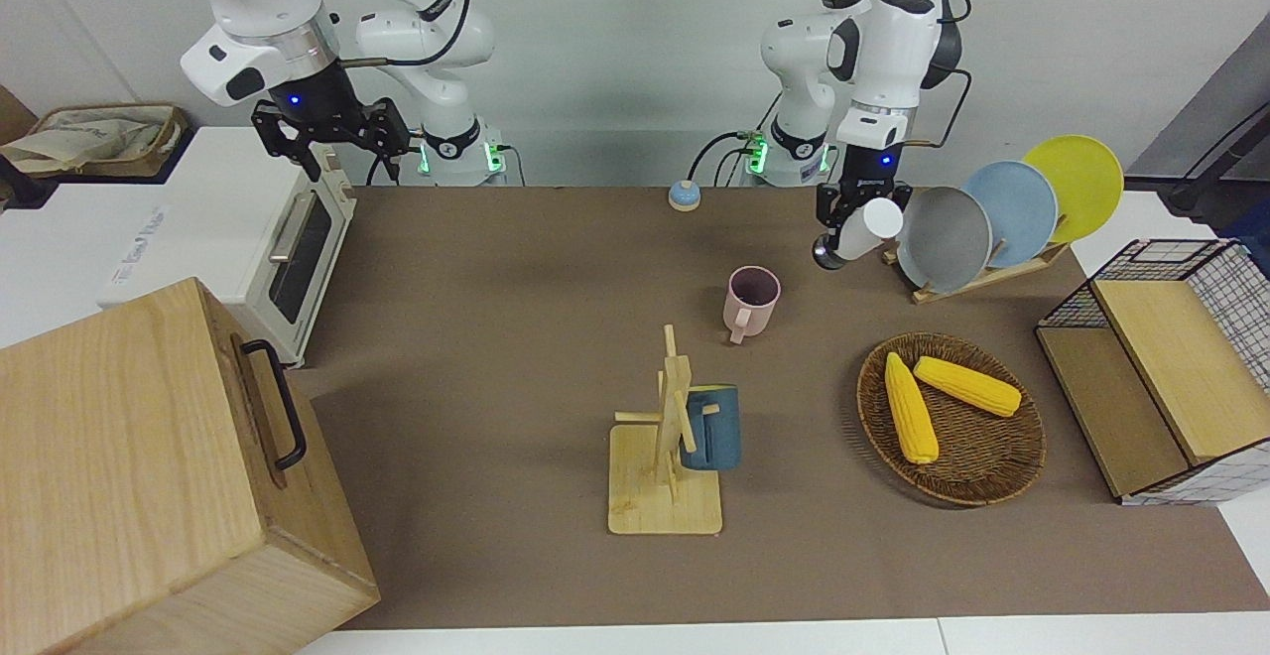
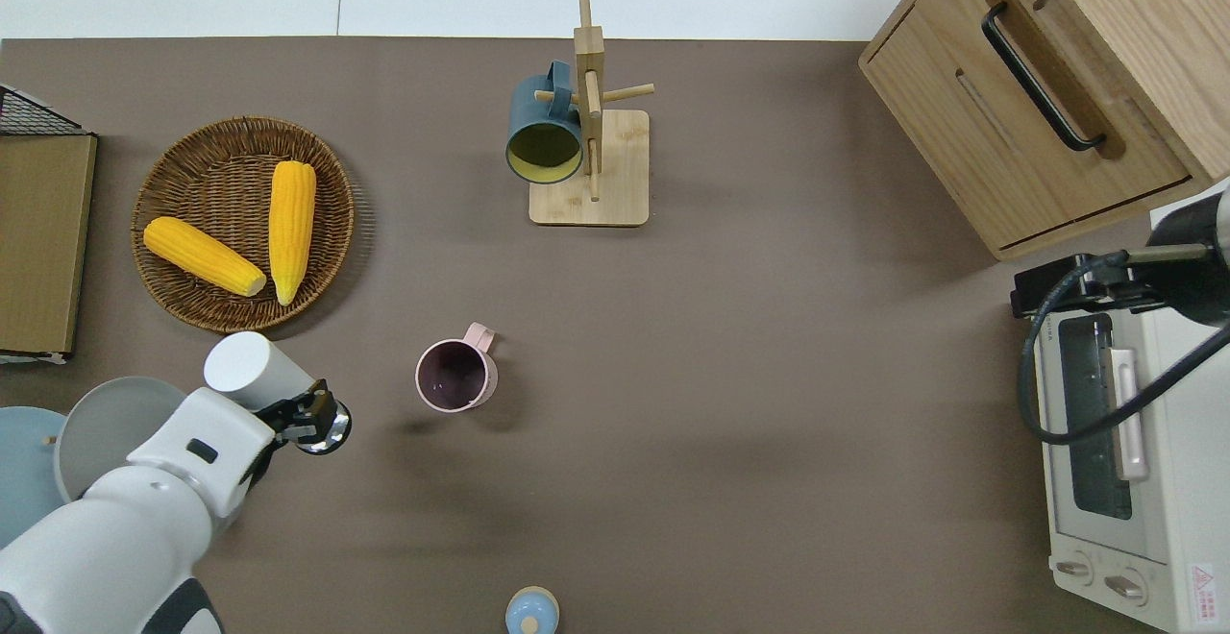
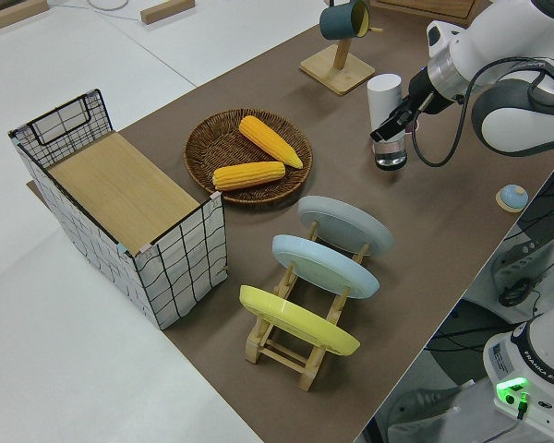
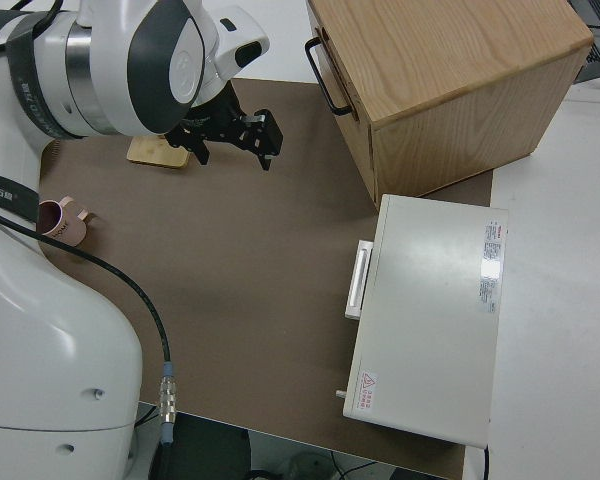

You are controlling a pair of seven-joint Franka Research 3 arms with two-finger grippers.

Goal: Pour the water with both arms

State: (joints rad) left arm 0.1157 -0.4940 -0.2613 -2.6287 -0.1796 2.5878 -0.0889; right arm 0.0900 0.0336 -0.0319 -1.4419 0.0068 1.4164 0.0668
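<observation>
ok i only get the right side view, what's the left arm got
Observer: a white bottle. The left gripper has its jaws shut on it, and it is tilted with the white end up.
Operator: is it over the mug
Observer: no. The overhead view shows it over bare table, beside the pink mug toward the left arm's end.
Operator: any lid around
Observer: a small blue cap sits on the table, nearer to the robots than the mug.

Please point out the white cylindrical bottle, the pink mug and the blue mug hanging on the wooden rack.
White cylindrical bottle (image 2: 242,365), overhead view, flat white end.
Pink mug (image 2: 452,379), overhead view, dark inside bottom.
Blue mug (image 1: 712,429), front view, outer side wall.
</observation>
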